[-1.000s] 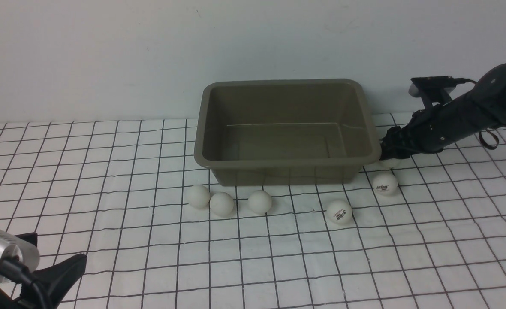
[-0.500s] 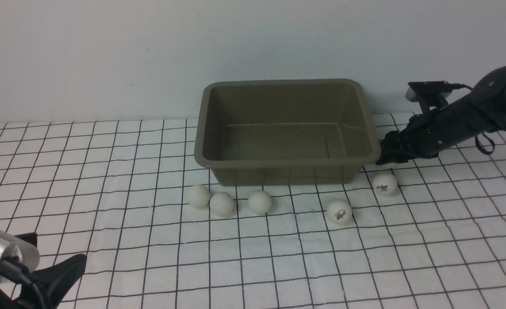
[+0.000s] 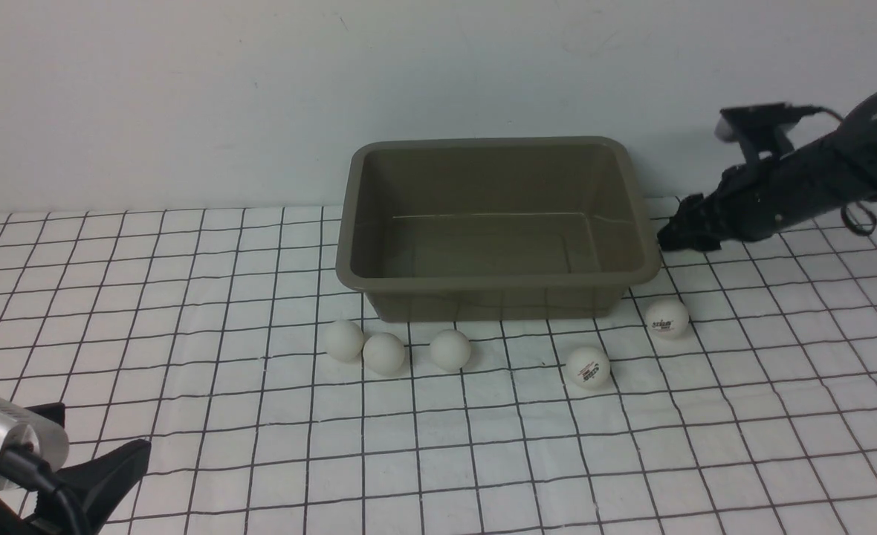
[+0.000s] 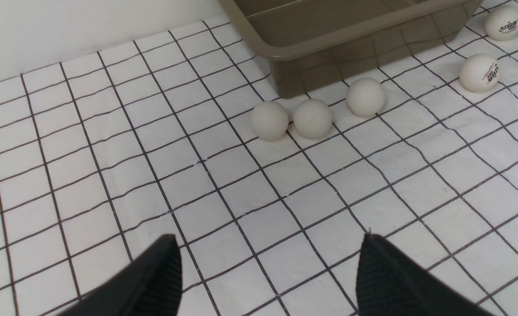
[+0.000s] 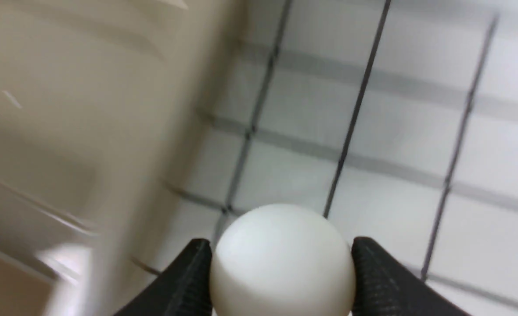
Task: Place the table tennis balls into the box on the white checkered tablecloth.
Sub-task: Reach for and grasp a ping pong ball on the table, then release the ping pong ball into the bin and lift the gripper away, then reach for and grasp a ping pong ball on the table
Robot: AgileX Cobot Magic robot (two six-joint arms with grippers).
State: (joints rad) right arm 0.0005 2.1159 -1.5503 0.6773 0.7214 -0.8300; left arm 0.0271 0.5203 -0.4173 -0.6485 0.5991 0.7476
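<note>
My right gripper (image 3: 670,238) hangs just right of the box (image 3: 498,281), above the white checkered tablecloth (image 3: 743,416). In the right wrist view it (image 5: 282,242) is shut on a plain white table tennis ball (image 5: 282,263), with the box wall (image 5: 66,109) close beside it. Several more balls lie on the cloth in front of the box: three plain ones (image 3: 345,340) (image 3: 384,352) (image 3: 450,349) and two with logos (image 3: 587,366) (image 3: 667,317). The box is empty. My left gripper (image 4: 268,239) is open over bare cloth at the near left (image 3: 111,461).
A pale wall rises right behind the box. In the left wrist view the plain balls (image 4: 312,118) lie by the box's front corner (image 4: 285,48), well beyond my open fingers (image 4: 162,272).
My right gripper closed on the ball beside the box's right front corner and lifted it off the cloth, rising up and slightly back. The left arm has not moved.
</note>
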